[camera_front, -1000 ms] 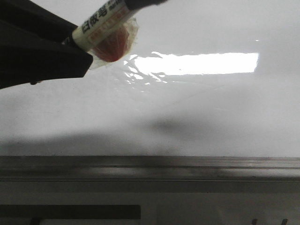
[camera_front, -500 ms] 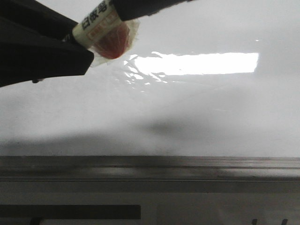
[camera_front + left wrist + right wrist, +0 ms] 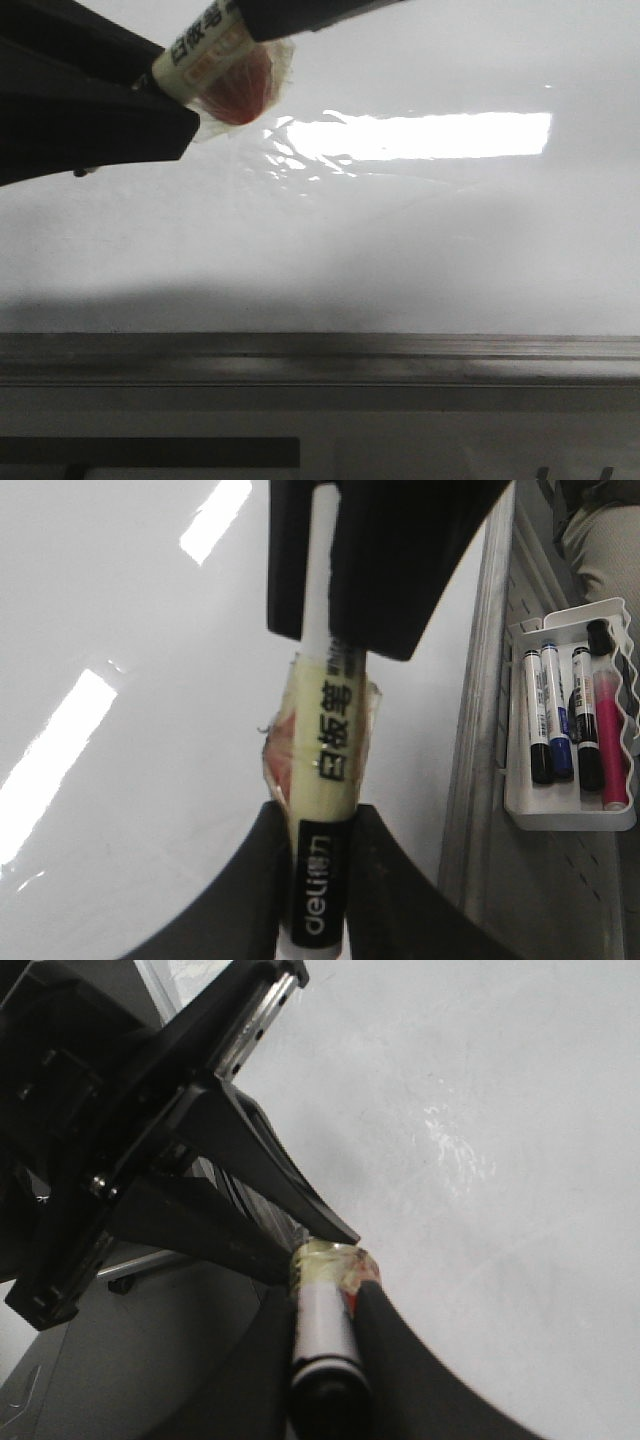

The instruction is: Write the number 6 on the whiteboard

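Observation:
The whiteboard point(image 3: 450, 250) fills the front view, glossy, with a bright glare patch point(image 3: 420, 135) and a grey rail point(image 3: 320, 358) along its near edge. No number 6 or other line shows on it. A white-and-black marker point(image 3: 205, 50) with a yellowish label and a red wad taped to it hangs above the board. My left gripper point(image 3: 165, 95) is shut on one end of it point(image 3: 330, 730). My right gripper point(image 3: 250, 15) is shut on the other end point(image 3: 318, 1335). The marker's tip is hidden.
A white tray point(image 3: 570, 805) holding several markers hangs beyond the board's rail in the left wrist view. The left arm's black body point(image 3: 120, 1160) crowds the space beside the right gripper.
The right gripper has slid a little further left along the marker. The dark shadow on the middle of the board has faded away. The left gripper has barely moved.

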`<state>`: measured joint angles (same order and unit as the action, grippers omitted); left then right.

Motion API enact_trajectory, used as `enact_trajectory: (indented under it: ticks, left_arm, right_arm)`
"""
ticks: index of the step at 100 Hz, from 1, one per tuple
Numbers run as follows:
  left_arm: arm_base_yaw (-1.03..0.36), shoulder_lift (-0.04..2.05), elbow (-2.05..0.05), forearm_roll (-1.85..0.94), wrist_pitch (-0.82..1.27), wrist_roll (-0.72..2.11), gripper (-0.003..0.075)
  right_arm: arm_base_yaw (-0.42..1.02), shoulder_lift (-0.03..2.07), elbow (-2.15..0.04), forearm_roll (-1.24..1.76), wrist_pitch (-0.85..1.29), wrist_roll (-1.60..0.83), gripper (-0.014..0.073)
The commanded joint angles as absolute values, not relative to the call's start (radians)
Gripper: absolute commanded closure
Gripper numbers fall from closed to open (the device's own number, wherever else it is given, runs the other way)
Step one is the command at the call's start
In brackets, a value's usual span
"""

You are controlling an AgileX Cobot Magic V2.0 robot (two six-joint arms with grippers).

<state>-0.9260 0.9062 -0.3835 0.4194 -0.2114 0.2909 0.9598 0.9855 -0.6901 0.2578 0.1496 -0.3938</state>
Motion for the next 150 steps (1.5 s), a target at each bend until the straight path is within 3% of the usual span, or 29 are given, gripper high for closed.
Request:
enact_trajectory:
  ticks: [1,16,23,60,78,110,150]
  left_arm:
    - [-0.933,0.896,-0.412,0.404,-0.290,0.281,0.0631]
    - [-0.933,0.893,-0.412,0.380,-0.292,0.281,0.0363]
    - [-0.931,0.877,-0.412,0.344,-0.283,0.281,0.0306]
    - [-0.924,0.598,-0.412,0.113,-0.049,0.281,0.0311]
    - [-0.814,0.476,-0.412,0.037,-0.042,0.281,0.0336]
    - [-0.560,0.466,-0.412,-0.031,-0.044,0.281,0.0344]
    - [-0.516,0.466,-0.412,-0.031,-0.056,0.281,0.0344]
  right_arm:
    - [0.953,0.978,-0.724,0.252,0.070,-0.401,0.0664]
    - [0.953,0.978,-0.724,0.280,0.057,-0.399,0.0664]
    - [0.950,0.978,-0.724,0.311,0.056,-0.399,0.0664]
    - [0.938,0.922,-0.724,0.397,0.117,-0.396,0.0664]
    - [0.877,0.895,-0.724,0.429,0.143,-0.396,0.0664]
    - [0.757,0.916,-0.789,0.432,0.142,-0.395,0.0664]
    - [0.644,1.035,-0.930,0.378,0.196,-0.395,0.0664]
